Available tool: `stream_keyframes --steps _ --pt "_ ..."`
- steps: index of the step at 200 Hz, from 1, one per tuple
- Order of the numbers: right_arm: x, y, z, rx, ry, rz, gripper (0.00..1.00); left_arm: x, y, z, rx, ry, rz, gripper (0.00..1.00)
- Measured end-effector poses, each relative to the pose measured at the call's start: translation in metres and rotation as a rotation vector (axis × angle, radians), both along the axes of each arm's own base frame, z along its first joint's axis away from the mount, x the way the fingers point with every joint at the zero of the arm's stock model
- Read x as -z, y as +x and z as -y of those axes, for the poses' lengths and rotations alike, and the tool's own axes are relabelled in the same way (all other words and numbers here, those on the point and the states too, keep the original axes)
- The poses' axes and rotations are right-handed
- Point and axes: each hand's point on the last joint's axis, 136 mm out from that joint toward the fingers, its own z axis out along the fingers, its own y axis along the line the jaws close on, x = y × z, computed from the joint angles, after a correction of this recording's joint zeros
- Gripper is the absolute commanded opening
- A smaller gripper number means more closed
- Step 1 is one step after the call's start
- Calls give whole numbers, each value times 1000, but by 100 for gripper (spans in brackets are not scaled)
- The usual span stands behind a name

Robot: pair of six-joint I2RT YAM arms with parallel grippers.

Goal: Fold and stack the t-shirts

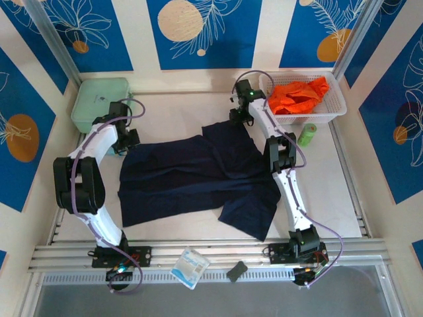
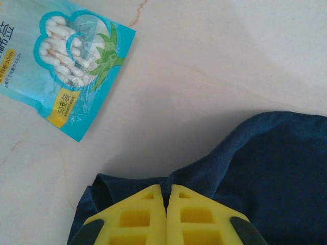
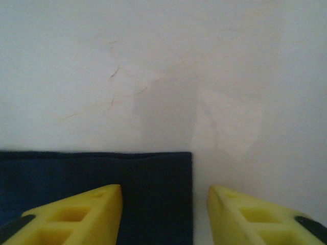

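A dark navy t-shirt (image 1: 198, 178) lies spread across the middle of the table. My left gripper (image 1: 125, 142) is at its left far corner; in the left wrist view the yellow fingers (image 2: 166, 190) are shut on a pinched fold of the navy cloth (image 2: 276, 168). My right gripper (image 1: 241, 115) hangs over the shirt's far edge. In the right wrist view it (image 3: 164, 204) is open, with a flat square corner of navy cloth (image 3: 153, 194) lying between the fingers, ungripped. An orange t-shirt (image 1: 299, 96) sits bunched in a white basket (image 1: 334, 109) at the back right.
A pale green zipped case (image 1: 99, 102) stands at the back left, close to the left arm. A small green roll (image 1: 307, 134) stands beside the basket. A blue cotton-swab packet (image 2: 61, 66) lies on the table ahead of the left fingers. Another packet (image 1: 190, 267) and a dark block (image 1: 236, 271) rest on the front rail.
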Motion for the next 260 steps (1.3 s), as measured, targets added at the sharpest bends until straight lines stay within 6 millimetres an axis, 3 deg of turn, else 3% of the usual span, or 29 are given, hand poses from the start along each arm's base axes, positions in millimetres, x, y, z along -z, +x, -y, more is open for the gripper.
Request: stream_keyframes --steps 33,84,122,151,171,233,260 --pt "-12 7 3 6 9 32 50 6 1 0 0 0 -11 0" --pt "3 -11 9 10 -15 -54 38 16 2 0 1 -1 -32 0" --pt "4 -13 8 3 -19 -61 32 24 1 3 6 -6 -52 0" --pt "4 -14 6 -14 -28 -62 18 24 2 4 9 -6 -50 0" --pt "4 -15 5 -25 -35 -62 0 24 2 4 9 -6 -50 0" --pt "0 -21 5 -16 -49 -73 0 24 2 7 17 -21 -50 0" --pt "-21 -38 9 8 -45 -97 0 11 2 8 22 -26 -32 0"
